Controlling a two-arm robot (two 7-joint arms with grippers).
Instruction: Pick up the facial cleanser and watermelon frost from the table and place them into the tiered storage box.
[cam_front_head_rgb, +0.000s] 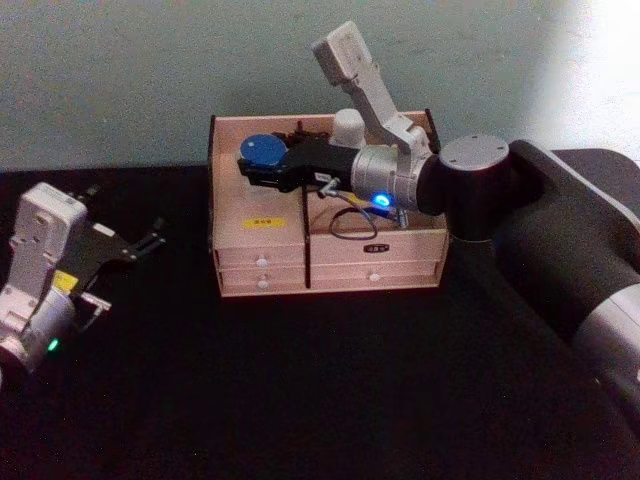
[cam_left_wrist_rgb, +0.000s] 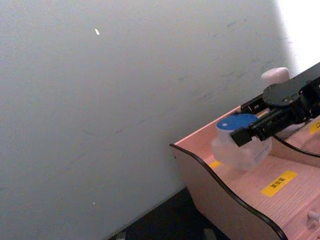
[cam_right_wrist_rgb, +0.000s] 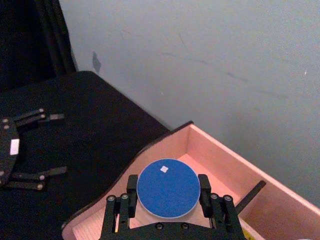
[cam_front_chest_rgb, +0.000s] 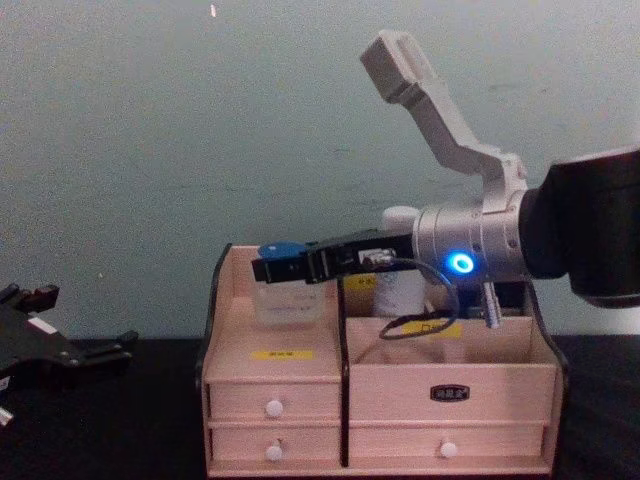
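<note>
The watermelon frost (cam_front_head_rgb: 263, 150), a squat clear jar with a blue lid (cam_right_wrist_rgb: 168, 187), hangs in the back left compartment of the tiered storage box (cam_front_head_rgb: 260, 255). My right gripper (cam_front_head_rgb: 258, 166) is shut on it, one finger on each side of the lid. Seen from the chest, the jar (cam_front_chest_rgb: 287, 298) sits low between the compartment walls; I cannot tell whether it touches the floor. The facial cleanser (cam_front_head_rgb: 349, 125) stands upright in the back right compartment, its white cap (cam_front_chest_rgb: 402, 215) behind my right arm. My left gripper (cam_front_head_rgb: 150, 235) rests open over the table, left of the box.
The box (cam_front_chest_rgb: 450, 375) stands at the back of the black table, close to the pale wall. Small drawers with white knobs (cam_front_chest_rgb: 273, 407) face me. A black cable (cam_front_head_rgb: 352, 222) loops from my right wrist over the box's front right tier.
</note>
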